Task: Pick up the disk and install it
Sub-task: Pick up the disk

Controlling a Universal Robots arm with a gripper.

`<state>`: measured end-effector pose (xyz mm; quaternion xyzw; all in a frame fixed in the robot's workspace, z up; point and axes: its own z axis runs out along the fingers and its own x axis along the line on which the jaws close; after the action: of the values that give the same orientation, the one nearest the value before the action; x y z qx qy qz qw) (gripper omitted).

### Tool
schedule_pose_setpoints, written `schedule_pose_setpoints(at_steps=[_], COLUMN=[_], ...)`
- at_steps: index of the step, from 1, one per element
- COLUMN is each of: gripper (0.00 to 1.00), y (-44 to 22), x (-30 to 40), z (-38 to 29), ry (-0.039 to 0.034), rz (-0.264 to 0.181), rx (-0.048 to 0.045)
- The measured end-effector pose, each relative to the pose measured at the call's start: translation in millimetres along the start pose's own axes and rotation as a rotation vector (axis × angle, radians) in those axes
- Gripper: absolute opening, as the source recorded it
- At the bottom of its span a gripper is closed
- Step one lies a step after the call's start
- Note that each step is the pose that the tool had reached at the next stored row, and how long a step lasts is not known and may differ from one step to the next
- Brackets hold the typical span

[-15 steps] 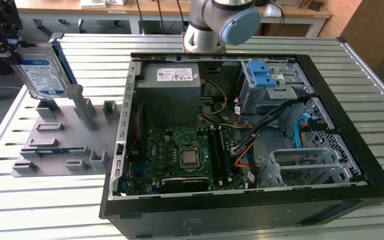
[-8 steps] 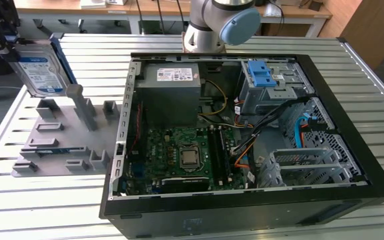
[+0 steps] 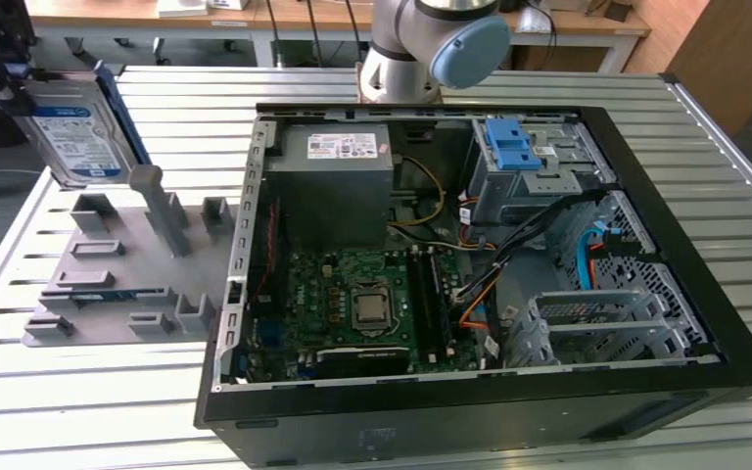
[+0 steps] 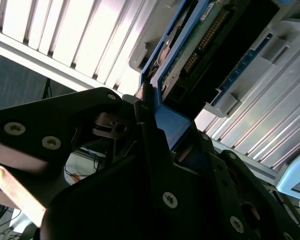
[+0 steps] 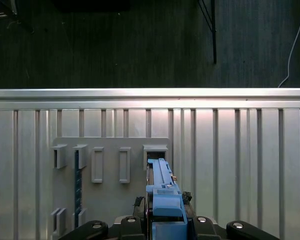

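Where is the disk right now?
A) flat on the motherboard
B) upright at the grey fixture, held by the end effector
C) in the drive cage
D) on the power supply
B: the disk stands upright at the fixture, outside the case, its blue carrier in the end effector.

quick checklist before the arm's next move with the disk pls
1. Grip: ok. The gripper is shut on the disk at its blue carrier edge, as seen in both wrist views.
2. Disk free of the grey fixture: cannot tell. In the first wrist view its far end sits right at a fixture slot.
3. Computer case open: ok. The side panel is off and the inside is exposed.
4. Drive cage free to take a disk: cannot tell from the exterior view.
5. Cables by the cage: not ok. Black ones run loose right beside it.
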<state>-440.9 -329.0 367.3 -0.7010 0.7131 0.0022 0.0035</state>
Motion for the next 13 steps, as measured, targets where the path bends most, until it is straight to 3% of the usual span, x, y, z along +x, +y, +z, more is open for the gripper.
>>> schedule_pose_setpoints(at_steps=[13], gripper=[0.37], y=[0.0], x=[-0.1], z=[-9.8], ry=[0.0], rz=[0.0], rx=[-0.0001])
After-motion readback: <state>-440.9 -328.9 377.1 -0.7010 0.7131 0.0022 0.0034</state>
